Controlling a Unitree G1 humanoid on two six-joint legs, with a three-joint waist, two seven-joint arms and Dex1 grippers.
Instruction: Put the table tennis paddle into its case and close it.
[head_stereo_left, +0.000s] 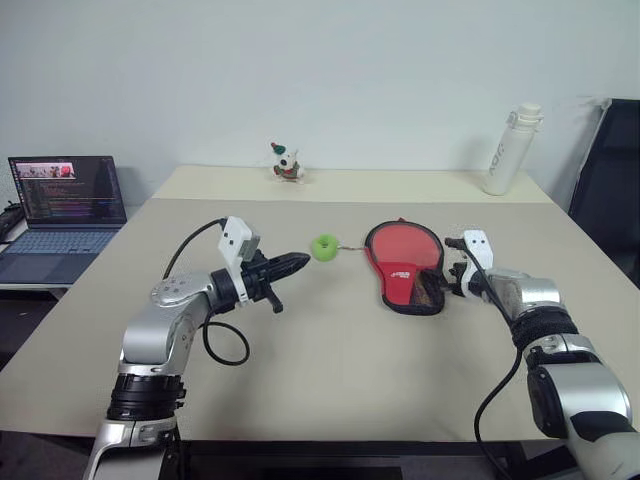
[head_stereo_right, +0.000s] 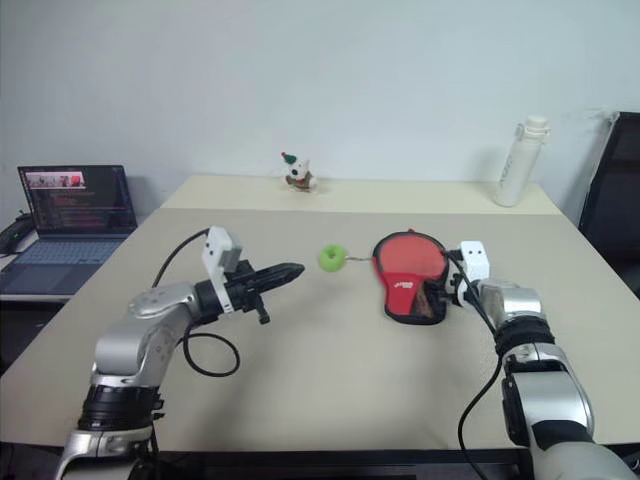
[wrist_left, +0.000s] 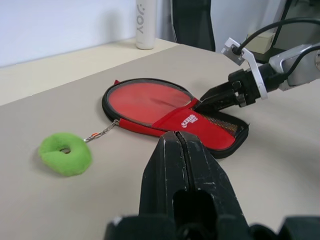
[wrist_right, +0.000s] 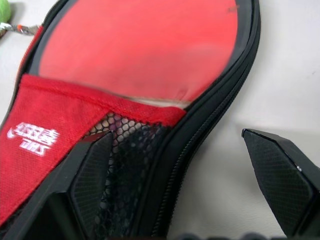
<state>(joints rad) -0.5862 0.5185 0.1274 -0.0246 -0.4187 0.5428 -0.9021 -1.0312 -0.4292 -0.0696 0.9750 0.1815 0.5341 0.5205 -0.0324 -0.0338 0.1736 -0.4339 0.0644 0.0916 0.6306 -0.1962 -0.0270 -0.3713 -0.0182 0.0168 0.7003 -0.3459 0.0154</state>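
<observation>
Right wrist view is showing the right gripper (wrist_right: 187, 172) splayed wide astride the case (wrist_right: 210, 125) edge, left gripper (wrist_left: 182, 165) clenched empty; one finger is risking snagging the mesh pocket (wrist_right: 130, 150) and dragging the case with the paddle (wrist_right: 140, 50).

Soft, even room light is falling from overhead, leaving the beige table (head_stereo_left: 330, 360) bright and nearly shadowless. A faint sheen is showing on the red paddle face (wrist_right: 145, 47), toward two o'clock. Up close, the left gripper (wrist_left: 184, 150) is looking softly out of focus. The laptop screen (head_stereo_left: 68, 188) is glowing at nine o'clock.
</observation>
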